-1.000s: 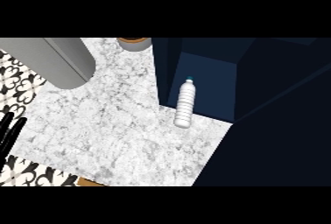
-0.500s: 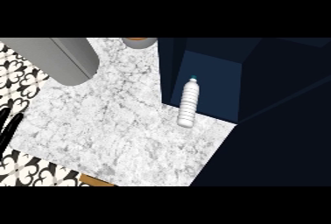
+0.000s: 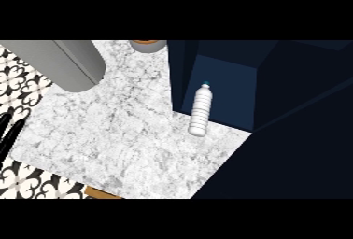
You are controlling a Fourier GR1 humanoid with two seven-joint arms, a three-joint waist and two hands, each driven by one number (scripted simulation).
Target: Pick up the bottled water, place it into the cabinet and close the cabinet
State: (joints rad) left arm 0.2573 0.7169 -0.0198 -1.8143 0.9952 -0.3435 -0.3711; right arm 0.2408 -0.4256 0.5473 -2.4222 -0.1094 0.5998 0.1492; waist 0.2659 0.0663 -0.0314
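Note:
The bottled water [image 3: 200, 111] is white and ribbed with a teal cap that points toward the far side. It shows at the marble counter's [image 3: 117, 135] right edge, against the dark blue cabinet [image 3: 224, 70]. I cannot tell whether it stands or lies. Black straight fingers of my left hand [image 3: 7, 133] show at the view's left edge, far from the bottle and holding nothing. My right hand is out of view.
A large grey rounded body [image 3: 62, 63] reaches in from the top left over the counter. A brown-rimmed grey pot [image 3: 147, 45] sits at the top edge. Black-and-white patterned floor [image 3: 21, 79] lies left of the counter. Dark cabinet panels [image 3: 303, 130] fill the right.
The whole view has shifted slightly, so the grey body now shows a little further right. The bottle and the left hand's fingers stay about where they were.

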